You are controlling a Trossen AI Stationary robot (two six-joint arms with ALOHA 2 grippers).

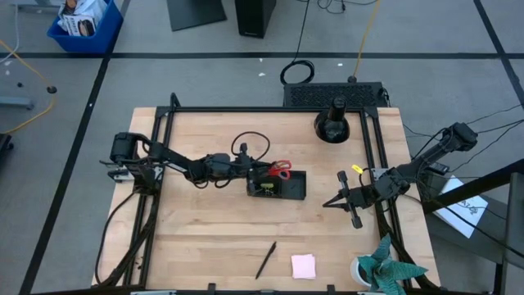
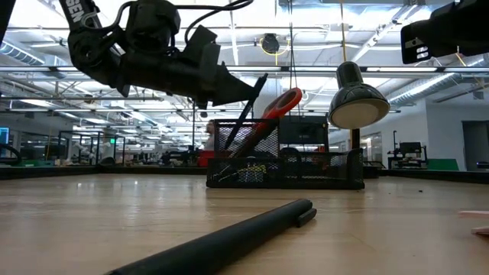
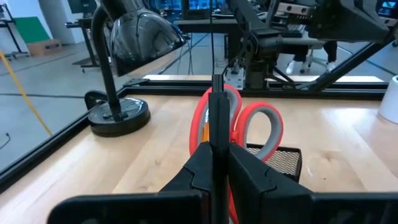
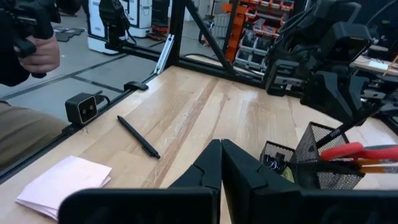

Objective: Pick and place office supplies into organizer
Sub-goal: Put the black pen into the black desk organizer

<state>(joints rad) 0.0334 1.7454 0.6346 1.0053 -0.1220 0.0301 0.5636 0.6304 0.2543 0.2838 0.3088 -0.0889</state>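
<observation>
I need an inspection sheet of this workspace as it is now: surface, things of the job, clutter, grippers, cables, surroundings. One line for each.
Surface: wooden table inside a black frame.
Job's things: black mesh organizer near the centre with red-handled scissors standing in it; a black pen and a pink sticky-note pad lie loose near the front edge.
Clutter: black desk lamp; paper plant in a white cup.
Grippers: left gripper over the organizer, shut on a dark pen; right gripper shut, holding nothing.
Cables: black loop on the left arm.
Surroundings: a person's hand beyond the table.
</observation>
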